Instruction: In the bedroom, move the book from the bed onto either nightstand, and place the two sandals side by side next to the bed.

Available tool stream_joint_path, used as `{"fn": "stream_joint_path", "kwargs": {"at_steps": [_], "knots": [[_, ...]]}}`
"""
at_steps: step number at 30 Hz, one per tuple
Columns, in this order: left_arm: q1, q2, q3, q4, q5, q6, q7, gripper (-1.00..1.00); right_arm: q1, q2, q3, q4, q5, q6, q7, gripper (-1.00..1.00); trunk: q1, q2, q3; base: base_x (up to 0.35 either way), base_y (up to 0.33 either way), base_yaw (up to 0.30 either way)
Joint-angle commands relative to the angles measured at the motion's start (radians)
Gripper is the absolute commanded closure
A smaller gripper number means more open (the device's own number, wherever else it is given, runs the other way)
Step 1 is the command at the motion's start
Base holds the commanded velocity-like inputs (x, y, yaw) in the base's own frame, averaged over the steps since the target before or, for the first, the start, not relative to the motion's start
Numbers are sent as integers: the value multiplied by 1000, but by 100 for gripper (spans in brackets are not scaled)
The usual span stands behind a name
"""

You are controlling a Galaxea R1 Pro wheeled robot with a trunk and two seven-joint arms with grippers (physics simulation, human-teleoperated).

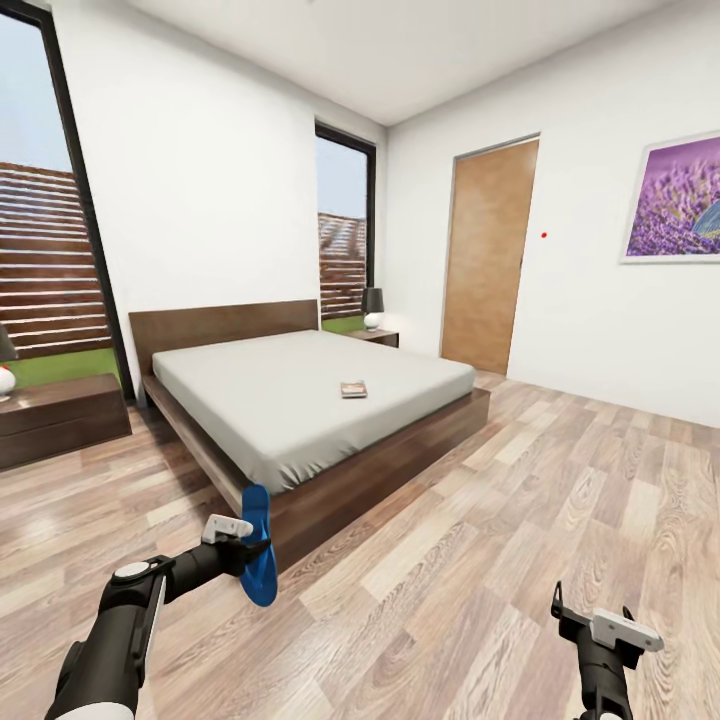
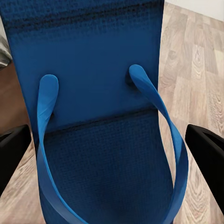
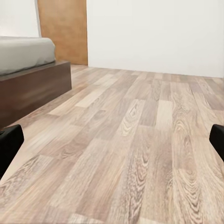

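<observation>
My left gripper (image 1: 250, 548) is shut on one bright blue sandal (image 1: 259, 545), held on edge above the wood floor just off the bed's near corner. The left wrist view looks onto the sandal (image 2: 100, 116) and its straps, with a black finger (image 2: 11, 151) on either side. The book (image 1: 353, 389) lies flat on the pale mattress of the bed (image 1: 300, 395), towards its foot. A nightstand (image 1: 377, 336) with a dark-shaded lamp (image 1: 372, 306) stands at the bed's far side. Low at the right, my right gripper (image 1: 592, 610) hangs open and empty over the floor (image 3: 126, 140).
Another low dark cabinet (image 1: 60, 415) with a lamp stands on the bed's left side under a tall window. A wooden door (image 1: 488, 258) and a purple picture (image 1: 675, 198) are on the right wall. Open plank floor (image 1: 520, 500) stretches to the right of the bed.
</observation>
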Motion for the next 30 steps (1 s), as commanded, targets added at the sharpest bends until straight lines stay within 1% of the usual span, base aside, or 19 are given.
{"fn": "stream_joint_path", "kwargs": {"at_steps": [1,7,14,16,18,19,20,22,23,24,26,28,30], "knots": [[-1,-1,4,-1,-5,8,-7,100,-1,0,1,1,-1,-3,-2,-100,-4,7,2,0,0,0],[-1,-1,3,-1,-5,8,-7,100,-1,0,1,12,-1,-3,-2,-100,-27,49,21,0,0,0],[-1,-3,3,5,-8,8,-6,100,-1,1,1,99,-1,-4,3,-100,-54,98,43,0,0,0],[-1,-2,4,26,-8,7,-6,100,-1,-1,1,124,-1,-4,4,-100,-62,112,49,0,0,0],[-1,2,6,66,-10,1,-5,100,-1,-1,1,140,0,-3,5,-100,-69,126,55,0,0,0],[-1,5,6,86,-11,-11,-5,100,-1,-1,1,145,-1,-3,6,-100,-73,133,58,0,0,0],[-1,26,7,143,-11,-65,-2,100,-1,-3,1,154,-1,-2,8,-100,-77,140,62,0,0,0],[-1,47,9,209,-10,-104,27,100,-1,-15,1,163,-1,-2,9,-100,-85,154,68,0,0,0],[-1,56,11,245,-10,-120,57,100,-1,-24,1,167,-1,-2,10,-100,-88,161,71,0,0,0],[-1,66,12,312,-9,-163,142,100,-1,-35,1,171,-1,-2,11,-100,-92,168,74,0,0,0],[-1,69,11,353,-7,-207,207,100,-1,-42,2,172,1,-1,11,-100,-100,182,80,0,0,0],[-1,70,10,383,-7,-240,240,100,-1,-44,3,173,7,-1,11,-100,-108,196,87,0,0,0],[-1,73,11,420,-8,-263,255,100,-1,-45,3,173,8,-2,9,-100,-115,210,93,0,0,0]]}}
